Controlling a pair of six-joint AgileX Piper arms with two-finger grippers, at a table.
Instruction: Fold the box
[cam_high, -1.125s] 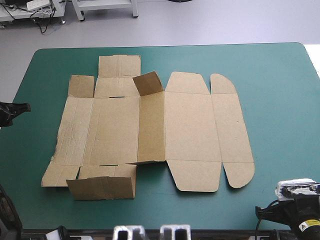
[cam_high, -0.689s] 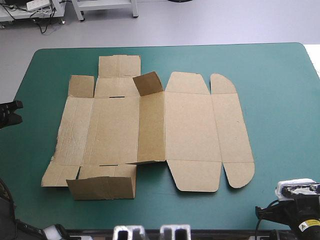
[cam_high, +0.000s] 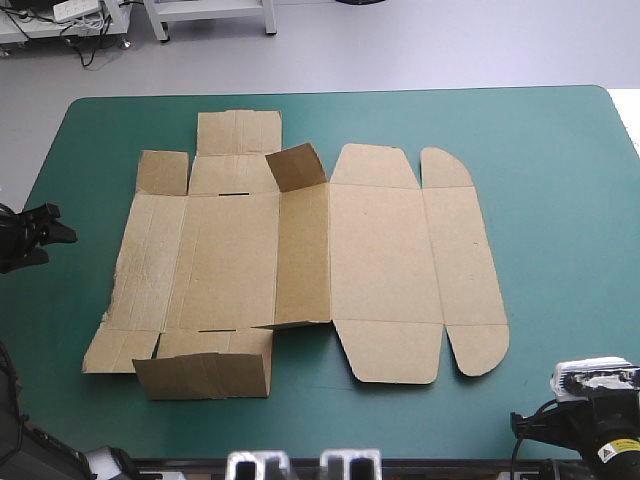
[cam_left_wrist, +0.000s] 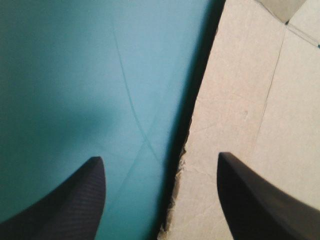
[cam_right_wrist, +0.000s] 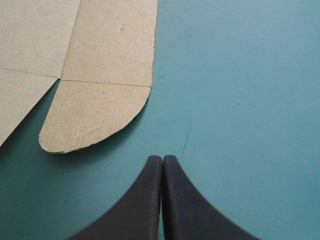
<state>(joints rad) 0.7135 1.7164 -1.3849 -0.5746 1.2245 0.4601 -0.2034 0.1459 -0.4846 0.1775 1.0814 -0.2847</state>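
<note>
Box (cam_high: 300, 255) lies mostly flat mid-table (cam_high: 560, 180); left claw (cam_left_wrist: 160, 156) spread wide, empty, just left of the box's left edge; right claw (cam_right_wrist: 162, 157) fully closed, empty, off the box's near-right rounded flap.

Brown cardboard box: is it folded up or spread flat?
Mostly spread flat: the brown cardboard box lies open on the teal-green cover; a small flap tilts up.

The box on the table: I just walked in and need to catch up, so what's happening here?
Nothing grips the box. It lies nearly flat on the teal-green cover, with only a couple of flaps tilted up. The left gripper is open by the box's left edge; the right gripper is shut, off its near right corner, touching nothing.
</note>
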